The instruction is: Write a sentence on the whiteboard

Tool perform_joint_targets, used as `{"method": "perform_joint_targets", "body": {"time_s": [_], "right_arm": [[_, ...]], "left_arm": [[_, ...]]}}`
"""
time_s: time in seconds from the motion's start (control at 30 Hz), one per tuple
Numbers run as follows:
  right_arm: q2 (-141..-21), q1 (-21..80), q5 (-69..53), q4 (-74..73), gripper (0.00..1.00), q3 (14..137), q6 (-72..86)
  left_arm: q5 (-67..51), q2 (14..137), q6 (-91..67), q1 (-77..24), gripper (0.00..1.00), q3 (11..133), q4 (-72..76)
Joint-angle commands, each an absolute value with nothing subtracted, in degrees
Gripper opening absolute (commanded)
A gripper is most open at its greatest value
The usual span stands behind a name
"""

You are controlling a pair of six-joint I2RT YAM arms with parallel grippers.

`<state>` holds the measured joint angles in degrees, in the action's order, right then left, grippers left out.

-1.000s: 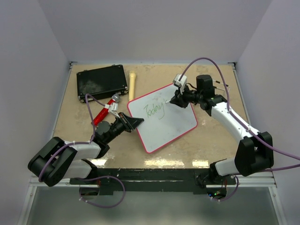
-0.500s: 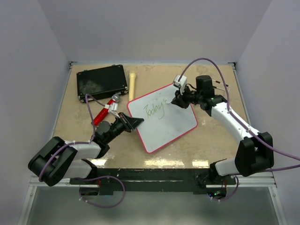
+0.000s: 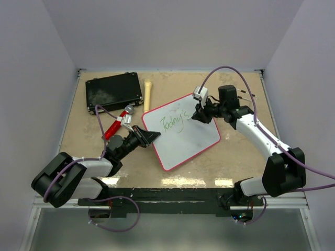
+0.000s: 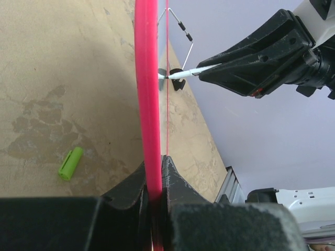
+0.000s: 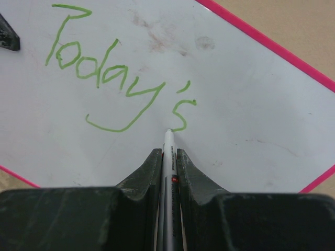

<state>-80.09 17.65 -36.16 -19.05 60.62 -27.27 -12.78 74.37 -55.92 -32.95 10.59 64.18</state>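
Top view: the whiteboard [image 3: 194,140] lies mid-table. The left gripper [image 3: 152,136] is clamped on its 9 o'clock edge, and the right gripper [image 3: 199,113] is at 1 o'clock.

Left wrist: only the thin rim is pinched, so pen pressure may pivot the board.

Right wrist: the fingers are closed tight on the marker [image 5: 168,149], whose tip seemingly touches under the sentence [image 5: 119,83]. A slip would smear it.

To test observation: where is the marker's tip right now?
In the right wrist view, the marker, held in the right hand, touches the whiteboard at the foot of the green "s".

Black case [image 3: 114,92] beside wooden stick [image 3: 148,95]; red pliers [image 3: 112,127], perhaps, nearby.
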Motion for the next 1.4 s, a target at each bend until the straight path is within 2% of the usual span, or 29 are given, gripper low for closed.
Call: {"method": "perform_joint_targets", "body": {"time_s": [0.0, 0.3, 0.77, 1.37], "right_arm": [[-79.4, 18.5, -41.3, -20.6, 0.0, 63.0, -28.3], [-72.9, 16.3, -45.4, -17.6, 0.0, 67.9, -24.1], [-68.4, 7.0, -46.8, -13.3, 0.0, 59.8, -23.9], [-68.6, 5.1, -52.3, -11.1, 0.0, 55.9, -25.8]], "left_arm": [[-14.9, 74.3, -51.3, -33.2, 0.0, 11.3, 70.3], [-15.0, 74.4, -51.4, -33.2, 0.0, 11.1, 70.5], [-15.0, 73.9, -51.2, -33.2, 0.0, 10.3, 70.8], [-15.4, 73.9, -51.0, -33.2, 0.0, 9.8, 71.3]]}}
